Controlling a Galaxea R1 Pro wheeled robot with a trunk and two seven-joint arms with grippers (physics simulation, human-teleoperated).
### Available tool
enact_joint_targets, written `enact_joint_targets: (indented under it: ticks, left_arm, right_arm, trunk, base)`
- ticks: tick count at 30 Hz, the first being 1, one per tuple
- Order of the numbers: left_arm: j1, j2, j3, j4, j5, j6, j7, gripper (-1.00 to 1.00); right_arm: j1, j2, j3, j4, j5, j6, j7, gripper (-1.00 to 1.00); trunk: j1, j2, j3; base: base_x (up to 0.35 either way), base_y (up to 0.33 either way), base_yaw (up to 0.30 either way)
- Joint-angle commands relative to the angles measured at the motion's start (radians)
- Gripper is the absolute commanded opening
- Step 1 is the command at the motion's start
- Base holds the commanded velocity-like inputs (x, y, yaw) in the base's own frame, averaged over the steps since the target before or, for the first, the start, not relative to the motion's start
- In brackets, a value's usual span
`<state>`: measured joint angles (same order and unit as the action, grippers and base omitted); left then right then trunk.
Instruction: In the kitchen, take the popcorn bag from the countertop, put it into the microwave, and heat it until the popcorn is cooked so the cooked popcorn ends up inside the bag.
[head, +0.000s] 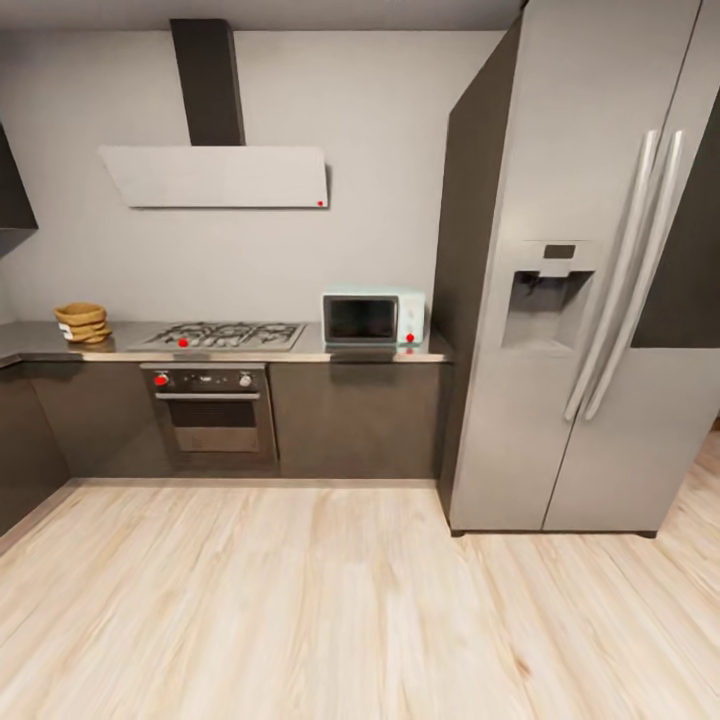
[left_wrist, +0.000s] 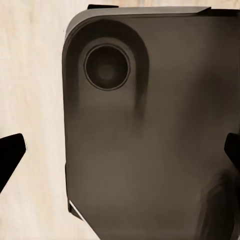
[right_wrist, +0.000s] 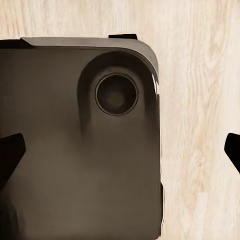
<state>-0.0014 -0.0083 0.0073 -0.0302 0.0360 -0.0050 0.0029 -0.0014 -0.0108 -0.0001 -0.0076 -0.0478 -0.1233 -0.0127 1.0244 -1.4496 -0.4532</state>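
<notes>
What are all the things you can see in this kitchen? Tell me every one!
popcorn bag: one, tan-brown, on the countertop near its left end
microwave: one, pale mint-blue, dark door shut, on the countertop's right end beside the fridge
countertop: one, grey metal, on dark cabinets
gas hob: one, silver with black grates, set in the countertop
built-in oven: one, dark, with a red knob, under the hob
range hood: one, pale grey with dark chimney, on the wall above the hob
fridge: one, silver, two doors, at right
floor: light wood
robot base: dark grey, below both wrist cameras
left gripper: black fingertips, wide apart
right gripper: black fingertips, wide apart
</notes>
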Motion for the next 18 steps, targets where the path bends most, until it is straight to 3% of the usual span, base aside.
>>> enact_joint_targets:
  ticks: [1,11,18]
  left_arm:
    - [0.000,0.000,0.000,0.000,0.004,0.000,0.000,1.00]
    - [0.000,0.001,0.000,0.000,0.004,0.000,0.002,1.00]
    - [0.000,0.001,0.000,0.000,0.005,0.000,0.002,1.00]
  right_arm:
    - [0.000,0.000,0.000,0.000,-0.007,-0.003,-0.001,1.00]
    - [0.000,0.002,-0.005,0.000,-0.012,-0.003,-0.003,1.00]
    - [0.000,0.000,0.000,0.000,-0.006,0.001,-0.001,1.00]
  trunk:
    - [0.001,0.000,-0.001]
    - [0.001,0.000,-0.001]
    - [0.001,0.000,-0.001]
  base:
    - [0.321,0.126,0.000]
    - [0.322,0.056,-0.177]
    - [0.322,0.000,-0.024]
